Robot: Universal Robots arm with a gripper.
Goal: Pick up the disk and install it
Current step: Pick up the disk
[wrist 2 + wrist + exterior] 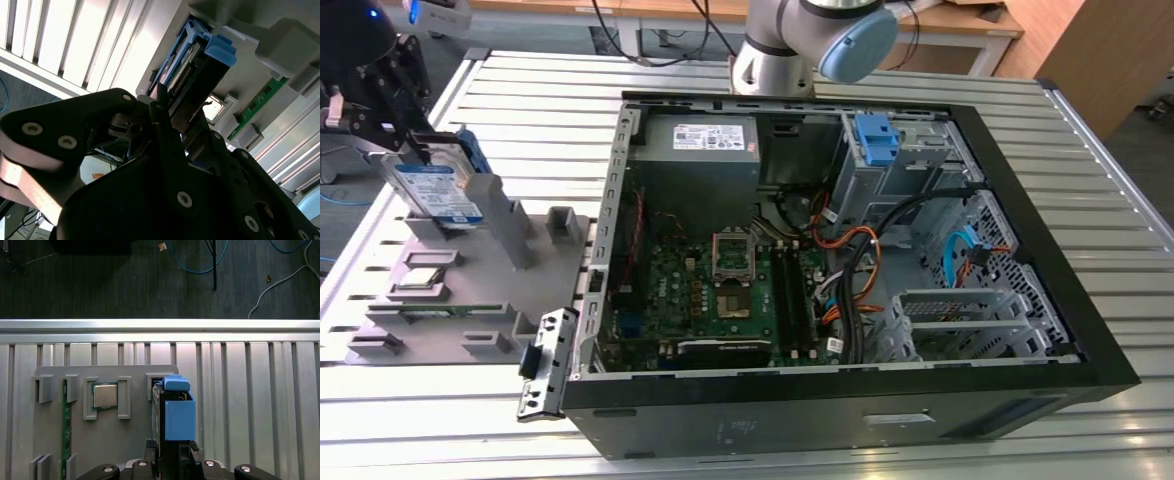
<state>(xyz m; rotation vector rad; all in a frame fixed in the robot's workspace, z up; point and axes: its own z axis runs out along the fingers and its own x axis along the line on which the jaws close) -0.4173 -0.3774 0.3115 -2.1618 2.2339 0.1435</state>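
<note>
The gripper (414, 152) is clamping, fingers narrowly parted, on the upright disk (438, 190) at the grey holder (500, 225) beside the computer case (787, 425); the disk's blue-tabbed end is visible in both wrist views

One disk (438, 186), one computer case (854, 405), one grey fixture (470, 292).

arm (781, 50) extended to exterior view's left | jaws aimed downward | closed on disk (438, 185)

A ribbed aluminium table (1107, 190) stands over a dark floor (100, 285) strewn with cables (200, 272); pale wooden furniture (1101, 50) stands behind.
</note>
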